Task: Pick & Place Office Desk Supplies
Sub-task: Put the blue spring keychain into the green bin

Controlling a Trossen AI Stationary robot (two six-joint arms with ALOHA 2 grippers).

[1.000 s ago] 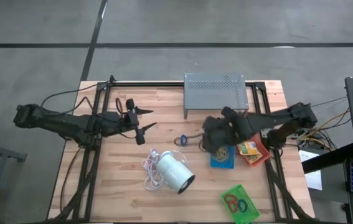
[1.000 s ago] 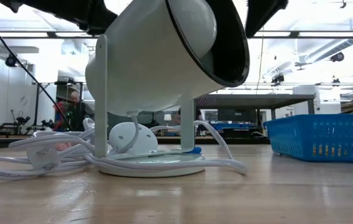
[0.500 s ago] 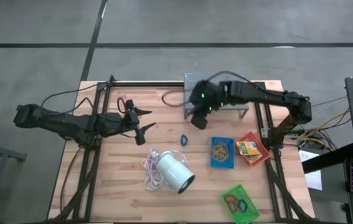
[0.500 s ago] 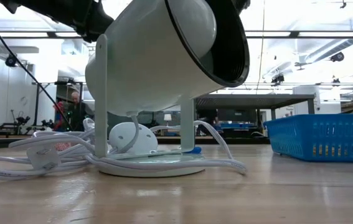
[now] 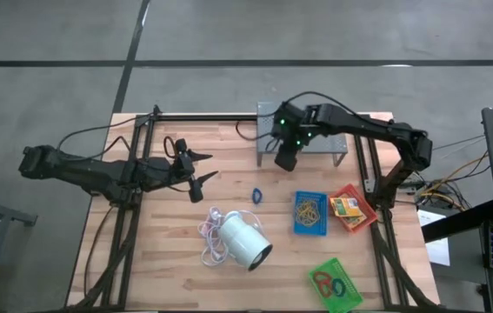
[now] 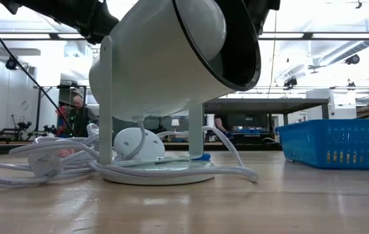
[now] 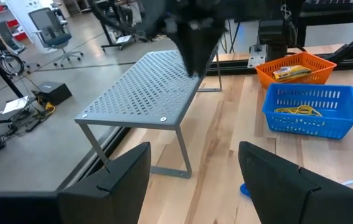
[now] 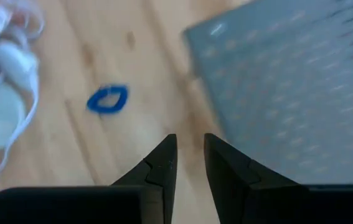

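A small blue loop (image 5: 256,195) lies flat on the wood, also in the right wrist view (image 8: 108,99). The blue tray (image 5: 309,214) holds tan rubber bands. Beside it, the red tray (image 5: 354,209) carries a yellow printed box, and the green tray (image 5: 335,283) at the near edge holds red and blue loops. My right gripper (image 5: 283,163) hangs over the grey stand's left near corner, pointing down. Its fingers (image 8: 188,155) are narrowly open with nothing between them. My left gripper (image 5: 208,165) waits wide open above the table's left half (image 7: 195,186).
The grey perforated stand (image 5: 302,127) sits at the far edge. A white cylinder (image 5: 244,241) with its white cord (image 5: 210,233) lies near the table's middle and fills the low view (image 6: 171,78). Bare wood shows around the blue loop.
My right gripper has swung from above the blue tray toward the table's far edge and a little left, ending at the grey stand's left near corner, and has tipped steeper downward. The trays and the loop have stayed put.
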